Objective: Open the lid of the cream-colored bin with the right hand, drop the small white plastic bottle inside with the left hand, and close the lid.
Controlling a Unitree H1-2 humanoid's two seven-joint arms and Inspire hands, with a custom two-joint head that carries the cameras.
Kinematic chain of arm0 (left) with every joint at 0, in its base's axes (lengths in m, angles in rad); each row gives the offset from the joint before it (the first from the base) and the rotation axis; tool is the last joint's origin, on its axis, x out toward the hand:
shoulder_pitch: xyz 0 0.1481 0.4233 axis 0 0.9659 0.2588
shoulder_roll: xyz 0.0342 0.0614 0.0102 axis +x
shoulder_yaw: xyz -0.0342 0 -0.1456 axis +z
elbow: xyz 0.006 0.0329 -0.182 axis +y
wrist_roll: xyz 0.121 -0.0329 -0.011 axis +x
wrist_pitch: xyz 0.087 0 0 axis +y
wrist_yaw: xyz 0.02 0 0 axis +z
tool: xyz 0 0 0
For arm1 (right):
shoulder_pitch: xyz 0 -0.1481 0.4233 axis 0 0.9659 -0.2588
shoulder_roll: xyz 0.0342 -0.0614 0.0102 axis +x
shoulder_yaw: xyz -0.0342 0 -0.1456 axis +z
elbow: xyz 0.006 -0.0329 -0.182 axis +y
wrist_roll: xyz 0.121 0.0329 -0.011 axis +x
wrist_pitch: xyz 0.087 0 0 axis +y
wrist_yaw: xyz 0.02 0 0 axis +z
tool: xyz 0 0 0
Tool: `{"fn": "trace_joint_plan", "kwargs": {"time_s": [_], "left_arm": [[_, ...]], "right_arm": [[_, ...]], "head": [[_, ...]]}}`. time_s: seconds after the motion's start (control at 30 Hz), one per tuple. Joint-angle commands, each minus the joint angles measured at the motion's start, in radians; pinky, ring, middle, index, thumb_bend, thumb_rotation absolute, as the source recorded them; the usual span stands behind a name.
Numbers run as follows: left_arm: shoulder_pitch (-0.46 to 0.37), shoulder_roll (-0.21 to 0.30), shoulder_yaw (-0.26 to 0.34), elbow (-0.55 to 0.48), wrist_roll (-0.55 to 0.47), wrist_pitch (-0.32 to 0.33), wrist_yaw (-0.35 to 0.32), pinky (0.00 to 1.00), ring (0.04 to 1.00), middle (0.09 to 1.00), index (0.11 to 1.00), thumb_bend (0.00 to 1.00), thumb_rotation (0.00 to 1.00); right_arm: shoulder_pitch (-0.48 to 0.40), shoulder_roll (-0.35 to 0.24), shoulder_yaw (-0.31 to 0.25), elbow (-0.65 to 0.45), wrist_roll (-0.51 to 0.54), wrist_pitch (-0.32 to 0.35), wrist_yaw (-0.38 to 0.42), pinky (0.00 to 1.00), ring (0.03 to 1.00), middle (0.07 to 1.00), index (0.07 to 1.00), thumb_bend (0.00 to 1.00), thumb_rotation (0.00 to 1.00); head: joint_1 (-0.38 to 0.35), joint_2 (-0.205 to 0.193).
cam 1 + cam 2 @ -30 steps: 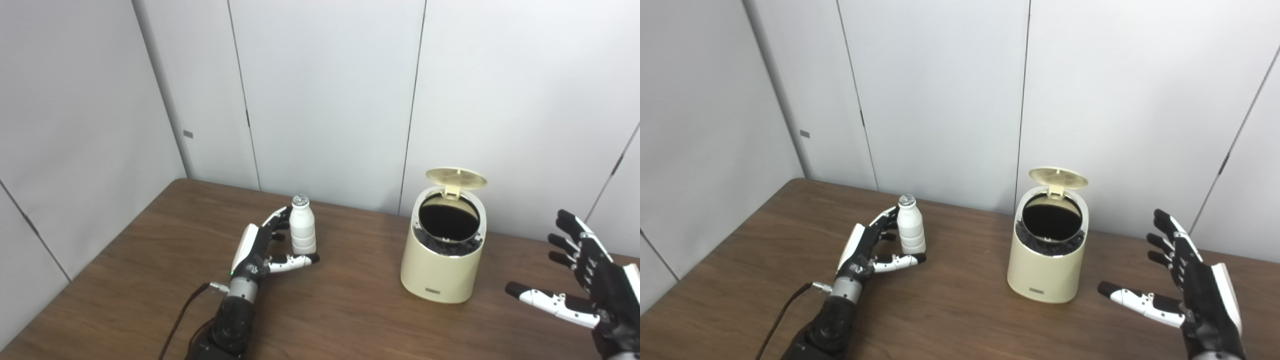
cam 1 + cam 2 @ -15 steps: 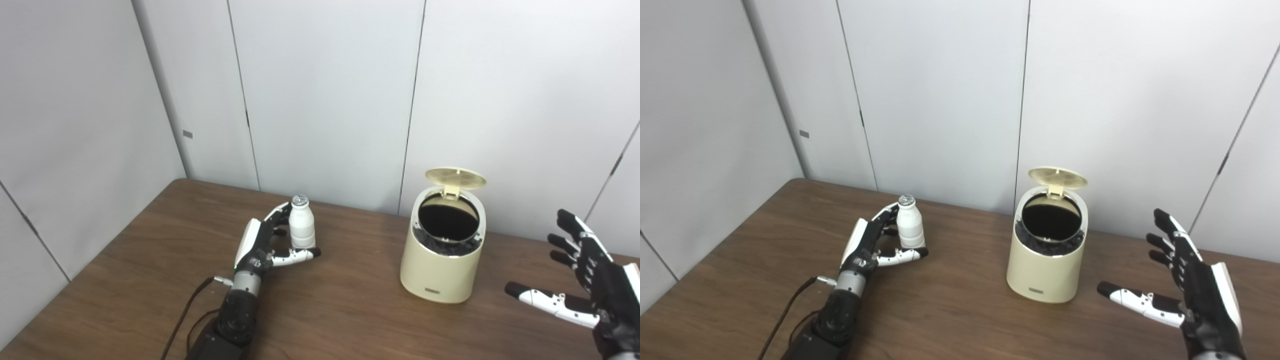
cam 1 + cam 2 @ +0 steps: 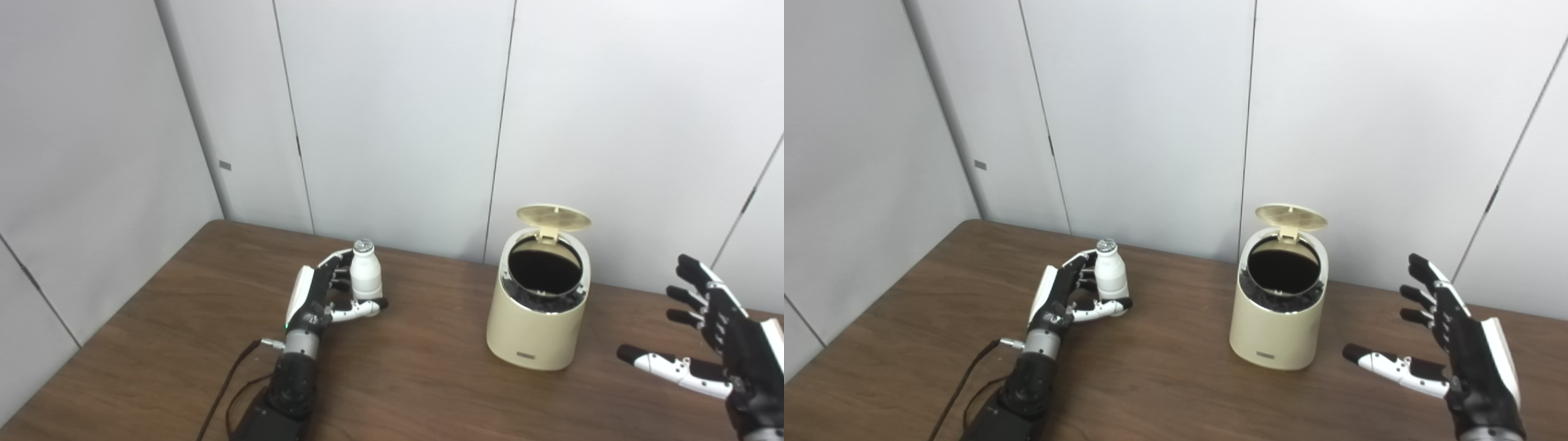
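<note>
One white bottle [image 3: 365, 277] stands upright, the left hand [image 3: 318, 297] closing around it. One cream bin [image 3: 539, 313] sits lid [image 3: 553, 217] up near the table's [image 3: 429, 386] far edge; the right hand [image 3: 723, 343] hovers empty, fingers spread.

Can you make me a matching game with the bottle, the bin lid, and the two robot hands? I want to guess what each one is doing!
Things:
1. bottle
2. lid
3. right hand
4. left hand

States:
A. empty, fingers spread
B. flipped up, bin open
C. upright, white, on the table
D. closing around the bottle

Pairs: 1-C, 2-B, 3-A, 4-D
</note>
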Motion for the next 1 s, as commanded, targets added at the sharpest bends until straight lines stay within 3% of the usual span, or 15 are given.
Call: {"fn": "trace_joint_plan", "kwargs": {"time_s": [0.0,0.07,0.13,0.5,0.7,0.83,0.97], "left_arm": [[-0.028,-0.008,-0.001,0.02,0.018,-0.037,0.057,0.41,0.473,0.491,0.569,0.57,0.0],[-0.03,-0.009,-0.004,0.029,0.027,-0.037,0.073,0.34,0.398,0.451,0.532,0.53,0.0],[-0.031,-0.008,-0.009,0.039,0.035,-0.045,0.087,0.32,0.381,0.444,0.52,0.52,0.0],[-0.025,-0.009,-0.018,0.048,0.045,-0.07,0.111,0.31,0.373,0.44,0.514,0.52,0.0],[-0.014,-0.003,-0.021,0.033,0.046,-0.13,0.114,0.31,0.398,0.463,0.529,0.5,0.0],[0.003,0.002,-0.028,-0.027,0.052,-0.15,0.101,0.36,0.429,0.484,0.508,0.5,0.0],[0.02,0.006,-0.038,-0.096,0.037,-0.221,0.078,0.36,0.429,0.488,0.501,0.5,0.0]], "right_arm": [[-0.025,-0.005,-0.001,-0.045,-0.005,-0.003,-0.001,0.74,0.834,0.904,0.887,0.75,0.0],[-0.024,-0.005,-0.001,-0.05,-0.004,0.002,0.001,0.74,0.836,0.909,0.892,0.74,0.0],[-0.022,-0.006,-0.002,-0.052,-0.002,0.0,0.003,0.74,0.836,0.91,0.893,0.74,0.0],[-0.014,-0.003,-0.003,-0.062,-0.002,0.011,0.003,0.78,0.849,0.918,0.901,0.71,0.0],[-0.012,0.0,0.001,-0.049,-0.007,0.008,-0.002,0.81,0.865,0.927,0.904,0.71,0.0],[-0.007,-0.002,0.001,-0.012,-0.004,-0.021,-0.007,0.84,0.882,0.939,0.917,0.7,0.0],[0.008,-0.005,-0.013,0.077,0.022,-0.119,-0.025,0.89,0.894,0.951,0.928,0.73,0.0]], "head": [[0.0,0.001],[0.0,0.002],[0.001,0.004],[0.0,0.009],[-0.018,0.006],[-0.044,-0.002],[-0.063,-0.009]]}}
